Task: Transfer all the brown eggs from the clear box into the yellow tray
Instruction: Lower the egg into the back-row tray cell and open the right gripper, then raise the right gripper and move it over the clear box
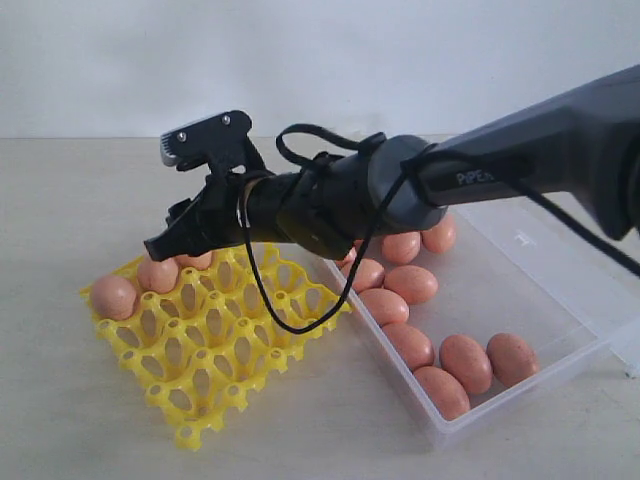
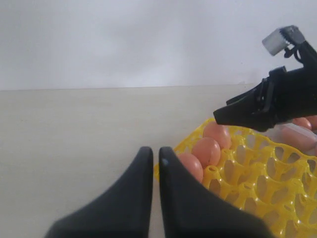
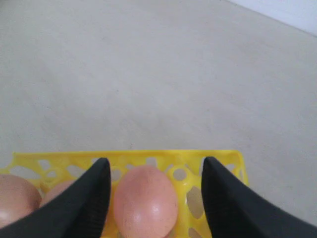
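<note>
**Right gripper open above third egg in the tray**

At the far left, seen only by its own wrist camera, the left gripper [image 2: 154, 154] hovers over the pale table [image 1: 60, 200], just beside the near corner of the yellow tray [image 1: 190, 432]. Its two dark fingers [image 2: 133, 198] stand almost together, with only a thin slit between them and nothing in it.

The yellow tray lies on the table left of centre in the exterior view. Three brown eggs [image 1: 113, 297] sit in a row of cups along its far-left edge, and the other cups in view hold nothing.

Over the far end of that row is the right gripper [image 3: 154, 163], its arm reaching across from the right side. Its fingers [image 3: 89, 198] are open above the last egg [image 3: 145, 201] in the row, which rests in its cup. Both fingers are clear of the egg.

To the right, just beside the tray, the clear box [image 1: 545, 300] lies open. At least ten more brown eggs lie loose in it, mostly along the side nearest the tray and towards the front.
</note>
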Robot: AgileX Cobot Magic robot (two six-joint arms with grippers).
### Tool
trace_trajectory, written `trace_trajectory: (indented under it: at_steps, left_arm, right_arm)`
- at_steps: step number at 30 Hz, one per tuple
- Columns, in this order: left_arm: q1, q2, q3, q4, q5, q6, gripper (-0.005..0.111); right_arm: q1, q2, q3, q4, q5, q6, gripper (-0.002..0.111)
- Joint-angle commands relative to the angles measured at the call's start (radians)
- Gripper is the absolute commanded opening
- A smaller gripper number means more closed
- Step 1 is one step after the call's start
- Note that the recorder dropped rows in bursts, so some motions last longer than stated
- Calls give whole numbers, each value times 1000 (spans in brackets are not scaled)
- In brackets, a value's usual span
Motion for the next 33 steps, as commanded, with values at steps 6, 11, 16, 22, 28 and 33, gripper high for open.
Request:
trace_trajectory:
  at_steps: [6, 11, 16, 22, 28, 33]
  left_arm:
    - [2, -3, 3, -1, -7, -2, 4]
    - [2, -3, 3, -1, -7, -2, 4]
    - [2, -3, 3, -1, -7, -2, 4]
    - [2, -3, 3, -1, -7, -2, 4]
    - [2, -3, 3, -1, -7, -2, 4]
    - [2, -3, 3, -1, -7, -2, 4]
  right_arm:
    - [-2, -177, -5, -5, 450, -11, 48]
    - [-2, -264, -5, -5, 733, -108, 48]
    - [-2, -352, -5, -33, 920, -234, 48]
    - [-67, -423, -1, -192, 1150, -228, 48]
    - [-368, -394, 55, 43, 1191, -334, 48]
    - [-543, -327, 55, 624, 1382, -734, 48]
